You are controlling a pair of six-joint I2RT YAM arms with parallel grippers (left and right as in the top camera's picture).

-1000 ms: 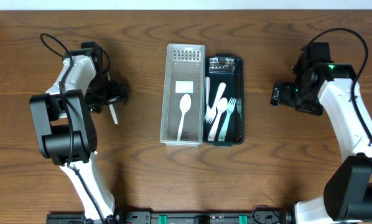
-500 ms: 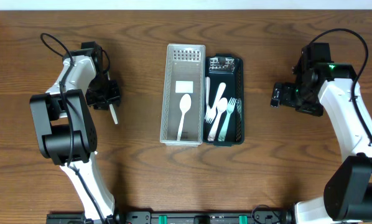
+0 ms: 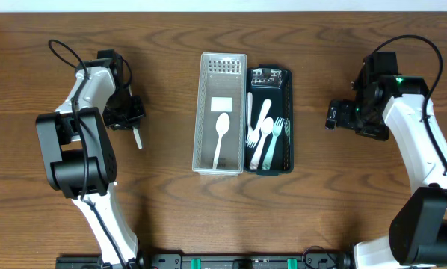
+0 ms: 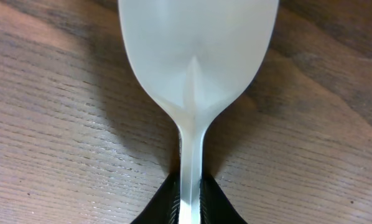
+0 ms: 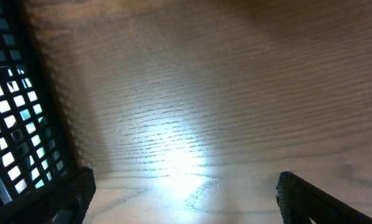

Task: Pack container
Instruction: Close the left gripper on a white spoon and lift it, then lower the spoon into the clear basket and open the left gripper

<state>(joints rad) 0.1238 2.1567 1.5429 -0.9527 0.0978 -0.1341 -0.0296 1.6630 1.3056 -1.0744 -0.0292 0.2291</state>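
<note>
A dark brown table [image 3: 171,217] with a fine lengthwise wood grain is seen from overhead, and two long rectangular baskets are set side by side, touching, at its centre. The white container [image 3: 198,112] is made of pale plastic with slotted walls and a perforated far end; a white plastic spoon with an oval bowl [image 3: 222,125] and a small white rectangular label [image 3: 221,104] are laid on its floor. The black container [image 3: 290,119] is filled with a loose heap of white cutlery [image 3: 262,131], among which fork tines and rounded spoon bowls can be made out. Well to the left of the baskets, the left gripper [image 3: 133,122] is clamped on a second spoon [image 3: 137,137], of which only a slim white sliver is shown from above. In the left wrist view this spoon [image 4: 198,56] is shown to be translucent, smooth and matte, with a raised ridge running from the neck into the broad bowl; its narrow handle is pinched between the black tapered fingertips [image 4: 168,208], and a soft shadow is cast on the wood beneath it. Whether the bowl touches the table cannot be told. The right gripper [image 3: 332,116] is held to the right of the baskets, apart from them. In the right wrist view its blunt black fingers [image 5: 71,193] are spread wide with nothing between them, a bright glare is reflected from the polished wood, and a black square-mesh wall [image 5: 12,118] is seen at the left edge.
</note>
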